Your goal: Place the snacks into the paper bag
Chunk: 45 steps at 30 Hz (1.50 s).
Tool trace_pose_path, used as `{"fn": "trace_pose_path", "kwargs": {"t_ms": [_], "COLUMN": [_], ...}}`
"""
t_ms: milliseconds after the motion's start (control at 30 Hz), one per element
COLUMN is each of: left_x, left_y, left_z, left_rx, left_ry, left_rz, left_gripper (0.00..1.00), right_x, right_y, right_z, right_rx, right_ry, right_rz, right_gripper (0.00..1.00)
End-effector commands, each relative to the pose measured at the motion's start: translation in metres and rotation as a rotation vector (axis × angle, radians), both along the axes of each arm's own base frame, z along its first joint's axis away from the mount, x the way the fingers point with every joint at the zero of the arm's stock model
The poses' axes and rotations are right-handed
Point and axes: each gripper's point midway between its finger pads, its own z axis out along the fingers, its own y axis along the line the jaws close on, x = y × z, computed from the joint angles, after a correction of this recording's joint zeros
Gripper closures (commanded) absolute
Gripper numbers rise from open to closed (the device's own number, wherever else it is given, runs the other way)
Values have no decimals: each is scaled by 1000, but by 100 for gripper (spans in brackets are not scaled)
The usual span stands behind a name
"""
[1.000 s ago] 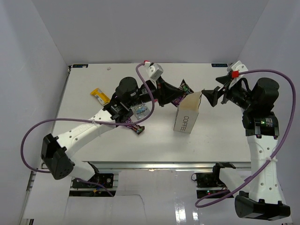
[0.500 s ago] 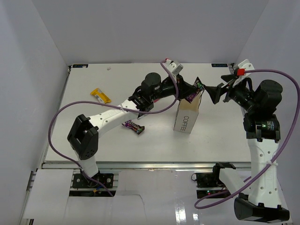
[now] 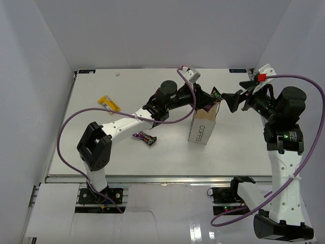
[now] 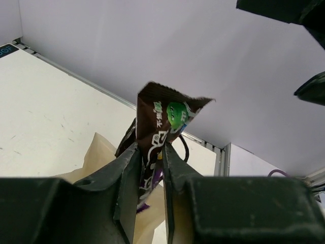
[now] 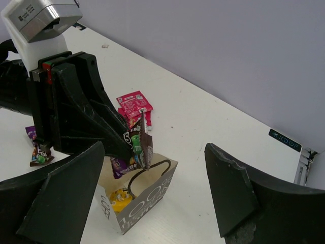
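Pale lilac walls point(image 3: 152, 30) enclose a white table point(image 3: 238, 147) (scuffed in places) under even light

A white paper bag point(image 3: 202, 130) lettered "COFFEE" stands upright on the surface point(image 3: 244, 145), mouth open, with a thin dark handle looped at its rim. A yellow packet point(image 5: 120, 199) lies inside. A dark brown packet point(image 4: 161, 122) with a green figure is pinched upright between the left arm's jaws over the mouth, its lower part purple. Two red-pink packets point(image 5: 133, 104) lie overlapping behind the bag. Well apart to the left lie a second yellow packet point(image 3: 108, 103) and a dark multicoloured packet point(image 3: 144, 138).
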Motion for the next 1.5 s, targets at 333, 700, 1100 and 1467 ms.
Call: {"fn": "trace_pose_path", "kwargs": {"t_ms": [333,700,1100,1467], "left_x": [-3,-26,-28,-83], "left_y": [4,36,166,316], "left_z": [35,121,111,41], "left_rx": [-68,-194,-73,-21], "left_ry": [-38,-155,-138,185], "left_rz": [15,30,481,849], "left_gripper": [43,34,22,7], "right_x": [-5,-83,-94,-46], "right_y": [1,68,94,174], "right_z": [14,9,-14,-156], "right_rx": [5,-56,-65,-385], "right_ry": [-55,-133,-152,106], "right_rz": [12,644,878,685], "right_gripper": [14,14,11,18]}}
